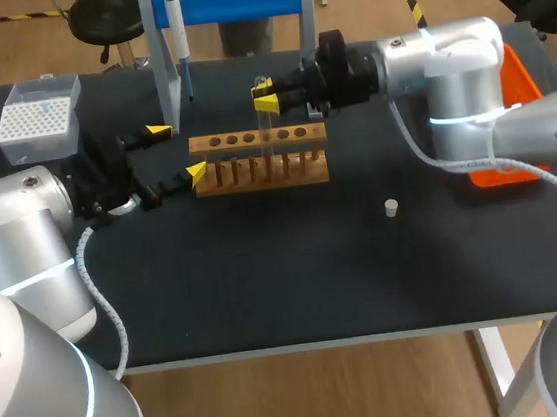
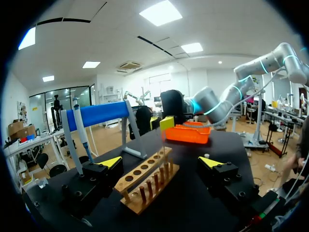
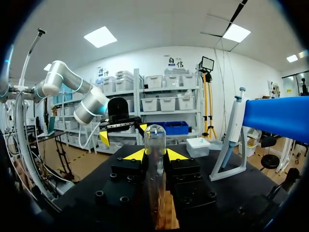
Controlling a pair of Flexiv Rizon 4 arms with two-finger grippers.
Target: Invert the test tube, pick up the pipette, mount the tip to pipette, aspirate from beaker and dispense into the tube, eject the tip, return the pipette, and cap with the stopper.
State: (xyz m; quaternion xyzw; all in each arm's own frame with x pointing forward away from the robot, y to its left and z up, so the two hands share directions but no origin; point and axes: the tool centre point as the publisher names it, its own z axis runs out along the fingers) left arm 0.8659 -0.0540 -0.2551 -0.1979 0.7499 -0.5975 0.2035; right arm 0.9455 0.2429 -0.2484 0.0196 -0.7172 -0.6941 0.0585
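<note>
Right pincer [image 1: 266, 99] clamped on the test tube [image 3: 155, 135] above the wooden rack [image 1: 261, 158]
The tube stands upright, rounded end up, its lower part reaching down to the rack – the left pincer [image 1: 177, 152] gapes wide just beside the rack's left end; the pipette [image 1: 178, 29] hangs on the blue stand behind, and the stopper [image 1: 391, 208] lies well apart on the worktop [image 1: 265, 270]

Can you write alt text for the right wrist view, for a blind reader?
The right end effector grips a clear test tube, rounded end up, over a wooden rack. A pipette hangs on a blue-barred stand nearby.
</note>
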